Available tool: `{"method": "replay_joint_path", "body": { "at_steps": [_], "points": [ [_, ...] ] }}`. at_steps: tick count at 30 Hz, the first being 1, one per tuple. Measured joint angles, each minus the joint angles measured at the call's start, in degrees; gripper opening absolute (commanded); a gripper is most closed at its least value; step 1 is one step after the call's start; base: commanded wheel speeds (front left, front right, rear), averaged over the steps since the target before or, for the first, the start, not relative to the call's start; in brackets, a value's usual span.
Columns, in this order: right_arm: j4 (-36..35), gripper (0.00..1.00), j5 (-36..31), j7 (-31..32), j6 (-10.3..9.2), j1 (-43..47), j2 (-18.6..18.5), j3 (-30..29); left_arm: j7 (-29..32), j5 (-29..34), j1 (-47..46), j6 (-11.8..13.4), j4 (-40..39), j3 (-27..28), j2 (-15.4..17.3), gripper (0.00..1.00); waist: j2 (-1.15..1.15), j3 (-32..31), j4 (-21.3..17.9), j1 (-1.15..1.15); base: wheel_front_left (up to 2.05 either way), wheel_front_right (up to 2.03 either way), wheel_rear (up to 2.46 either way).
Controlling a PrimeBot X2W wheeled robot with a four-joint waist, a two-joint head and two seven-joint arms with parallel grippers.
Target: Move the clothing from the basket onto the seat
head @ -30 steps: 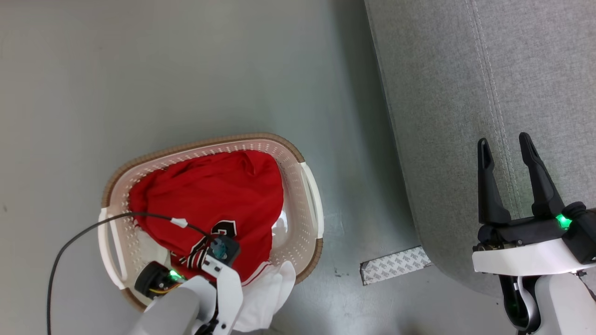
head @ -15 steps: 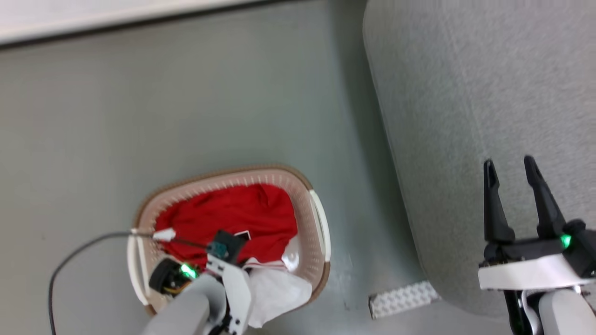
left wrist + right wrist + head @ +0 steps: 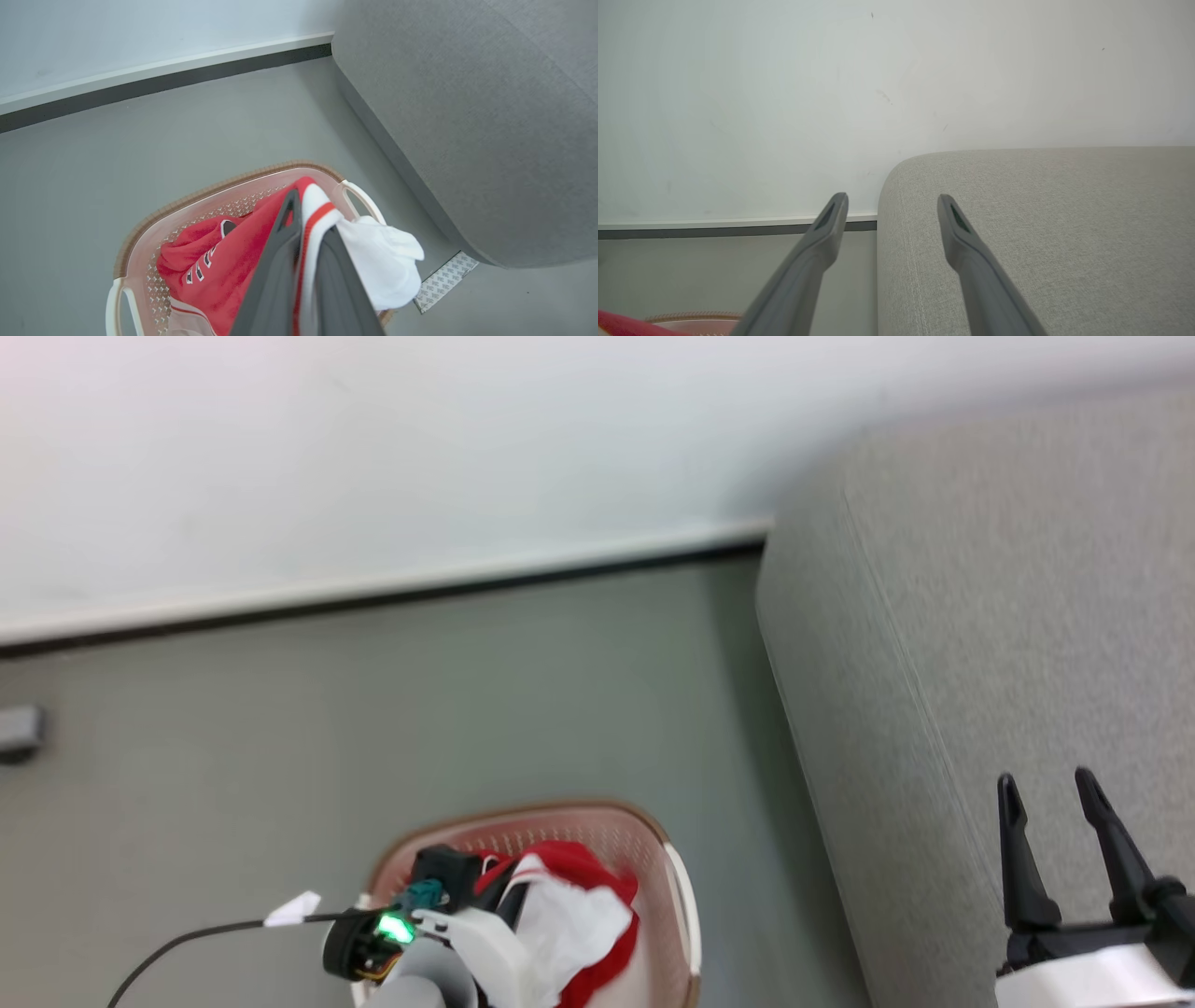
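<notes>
1. The left gripper (image 3: 308, 214) is clenching its fingers tight on the red jersey (image 3: 224, 261), biting the white-and-red trim band at the cloth's edge.
2. The jersey is draping from that pinch down into the laundry basket (image 3: 187, 198), so most of it is lying inside.
3. The basket is sitting on the grey floor (image 3: 140, 154), just beside the light-grey sofa (image 3: 467, 116).
4. A white fold (image 3: 383, 261) is spilling over the basket's rim on the sofa side. Whether it belongs to the same garment cannot be told.
5. The right gripper (image 3: 892, 198) is hanging released over the sofa's edge, fingers spread wide with nothing between them.
6. The jersey is looking soft, light and limp. It will likely sag, swing and trail, and a loose end could catch on the basket's rim.
7. The doubled trim band seems the better hold, since thin, slick knit might slide out of a narrow pinch.
8. A bunched fold would probably grip more surely than a single layer.
</notes>
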Motion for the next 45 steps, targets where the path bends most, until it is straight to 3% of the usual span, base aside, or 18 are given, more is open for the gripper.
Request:
{"method": "replay_joint_path", "body": {
  "at_steps": [5,9,21,32,45],
  "points": [
    [0.1,1.00,-0.2,0.0,0.00,2.7,-0.5,-0.6,-0.1,2.2,6.0,3.5,-12.8,6.5,1.6,0.00,0.00,-5.5,2.3,0.00,0.00,0.00,0.00],
    [0.1,1.00,-0.2,0.0,0.00,4.9,-0.5,-1.1,-0.1,4.7,11.5,4.9,-21.2,11.4,2.4,0.00,0.00,-9.4,3.9,0.00,0.00,0.00,0.00],
    [0.1,1.00,-0.4,0.0,0.00,8.0,-1.2,-1.2,-0.1,11.6,19.7,4.8,-37.6,23.1,2.4,0.00,0.00,-15.3,6.3,0.00,0.00,0.00,0.00],
    [3.7,1.00,0.5,0.0,0.00,9.9,-2.2,0.2,-0.1,15.2,24.9,1.8,-40.5,29.1,1.6,0.00,0.00,-18.9,5.6,0.01,0.00,0.00,0.00],
    [4.7,1.00,1.1,0.0,0.00,9.8,-2.6,1.9,-0.1,18.0,25.6,-0.5,-39.7,31.9,-0.2,0.00,0.00,-19.3,5.9,0.02,0.00,0.00,0.00]
  ]
}}
